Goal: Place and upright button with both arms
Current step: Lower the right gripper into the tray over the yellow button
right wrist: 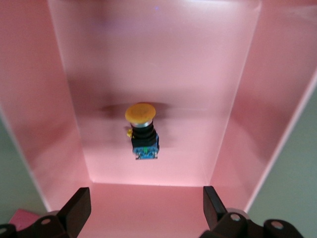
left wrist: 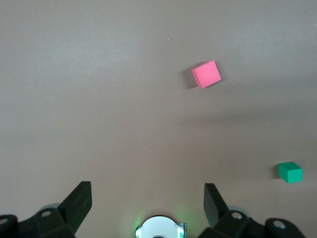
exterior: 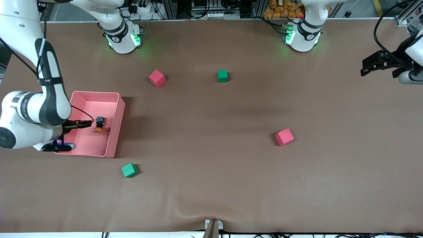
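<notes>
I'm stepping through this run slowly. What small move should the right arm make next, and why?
Probably shift the right gripper over the button while lowering it. The button lies on its side on the floor of the pink bin, the jaws are open above it, and nothing is held yet. The left gripper waits open over bare table.

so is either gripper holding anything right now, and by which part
Nothing is held. The right gripper hangs open over the pink plastic bin, above the small orange-capped push-button lying inside. The left gripper waits open over bare table.
</notes>
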`<state>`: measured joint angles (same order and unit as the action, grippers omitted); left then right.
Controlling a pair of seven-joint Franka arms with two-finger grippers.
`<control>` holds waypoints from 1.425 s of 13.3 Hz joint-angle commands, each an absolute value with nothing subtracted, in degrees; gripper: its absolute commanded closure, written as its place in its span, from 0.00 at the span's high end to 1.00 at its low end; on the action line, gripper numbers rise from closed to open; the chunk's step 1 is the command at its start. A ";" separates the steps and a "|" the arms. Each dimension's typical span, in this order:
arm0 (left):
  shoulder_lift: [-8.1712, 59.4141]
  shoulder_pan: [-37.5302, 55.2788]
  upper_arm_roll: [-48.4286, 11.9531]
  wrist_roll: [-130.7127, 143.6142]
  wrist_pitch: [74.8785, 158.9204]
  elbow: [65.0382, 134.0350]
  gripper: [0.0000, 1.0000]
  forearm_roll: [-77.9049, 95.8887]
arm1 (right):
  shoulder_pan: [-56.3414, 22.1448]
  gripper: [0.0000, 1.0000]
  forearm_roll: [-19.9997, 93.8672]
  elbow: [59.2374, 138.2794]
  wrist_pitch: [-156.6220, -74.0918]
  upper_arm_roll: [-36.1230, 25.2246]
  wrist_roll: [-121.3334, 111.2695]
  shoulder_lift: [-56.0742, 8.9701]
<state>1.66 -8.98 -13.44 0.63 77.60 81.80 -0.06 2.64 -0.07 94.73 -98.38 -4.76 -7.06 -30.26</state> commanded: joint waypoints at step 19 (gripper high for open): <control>2.11 -9.40 -13.71 0.18 79.54 81.91 1.00 -0.88 | 2.73 1.00 3.60 98.87 -104.24 -4.31 -7.21 -37.09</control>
